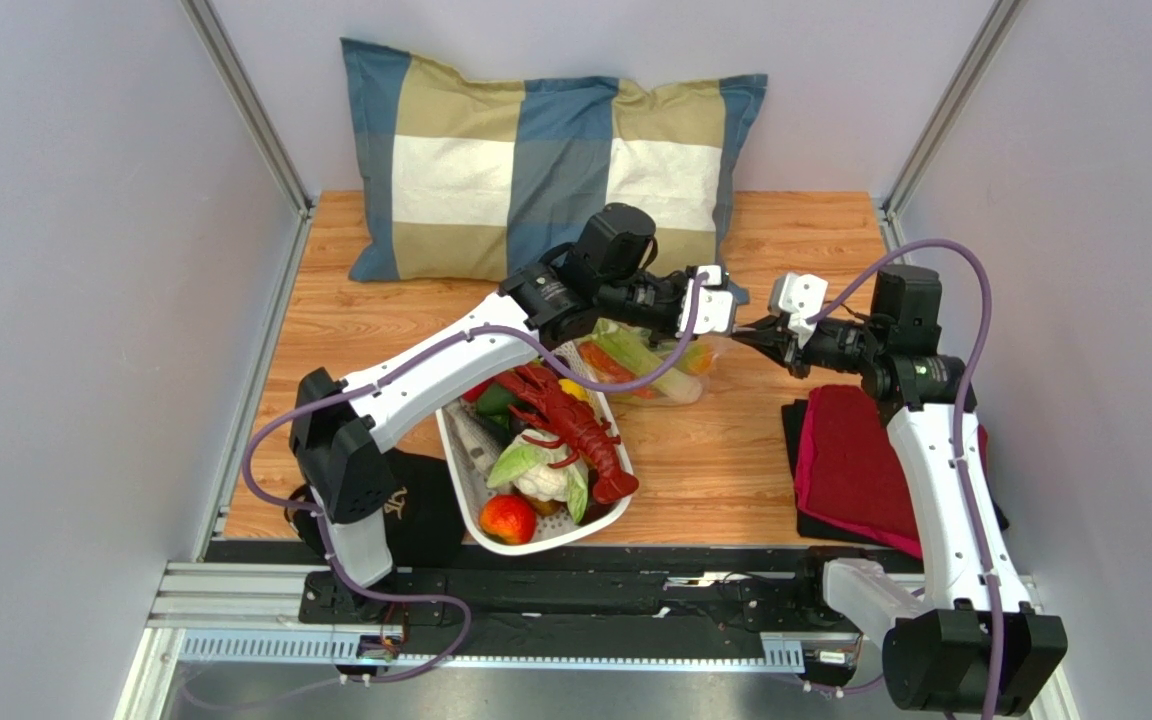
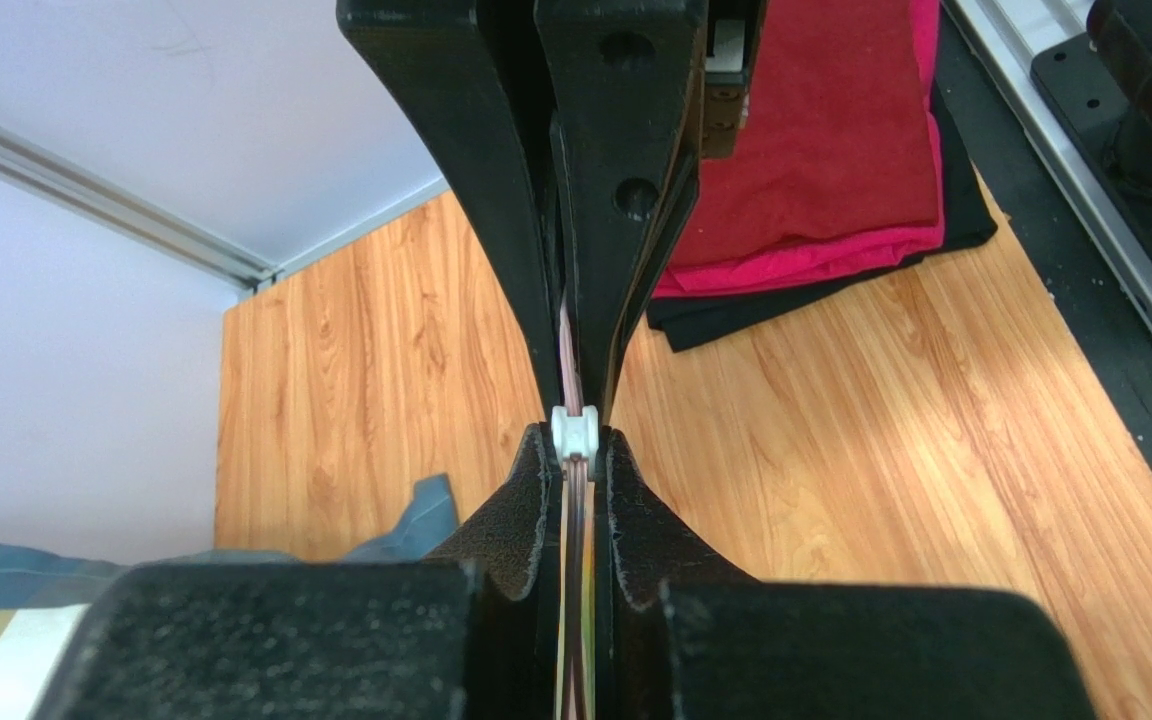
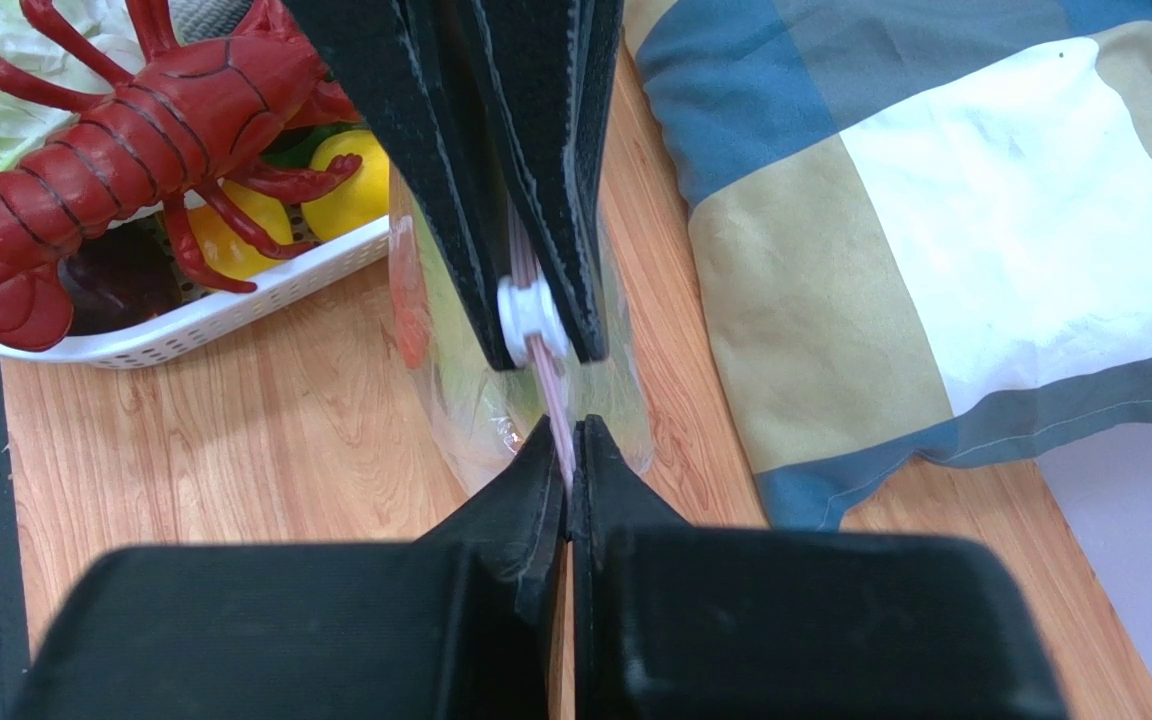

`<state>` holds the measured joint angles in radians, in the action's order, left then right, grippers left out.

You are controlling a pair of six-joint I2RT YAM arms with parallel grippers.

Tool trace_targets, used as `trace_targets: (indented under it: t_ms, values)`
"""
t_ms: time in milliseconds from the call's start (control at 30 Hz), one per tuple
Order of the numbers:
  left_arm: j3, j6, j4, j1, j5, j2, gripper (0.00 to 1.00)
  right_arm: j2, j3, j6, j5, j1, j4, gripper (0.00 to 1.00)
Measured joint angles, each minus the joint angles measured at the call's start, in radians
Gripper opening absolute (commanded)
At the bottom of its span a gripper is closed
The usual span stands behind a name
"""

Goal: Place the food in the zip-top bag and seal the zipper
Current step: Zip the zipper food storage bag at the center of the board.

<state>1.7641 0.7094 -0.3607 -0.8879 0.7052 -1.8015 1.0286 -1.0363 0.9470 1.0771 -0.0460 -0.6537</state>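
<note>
The clear, floppy plastic zip-top bag [image 1: 654, 368], likely light and slippery, hangs by its mouth over the wooden table [image 1: 717, 465] beside the white slotted basket [image 1: 465, 458]. Its thin pinkish-red zipper strip [image 3: 549, 375] looks the only firm hold; left gripper [image 2: 579, 465] and right gripper [image 3: 569, 450] both pinch it, tip to tip.

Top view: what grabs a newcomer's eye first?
The red lobster sprawled over the white basket mid-table. Just beyond it, the left pincer and right pincer meet tip to tip, both shut on the zipper of the bag. A plaid pillow fills the far edge.
</note>
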Motion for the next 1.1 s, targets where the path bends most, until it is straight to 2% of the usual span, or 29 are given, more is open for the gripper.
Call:
trace_targets:
  t_ms: [600,1100]
  values:
    - [-0.121,0.091,-0.035,0.068,-0.006,0.116,0.07,-0.026,0.009,0.0,-0.027,-0.009,0.003,0.0]
    - [-0.232,0.15,-0.108,0.207,-0.006,0.244,0.09,-0.026,0.01,0.0,-0.03,-0.026,0.004,0.0]
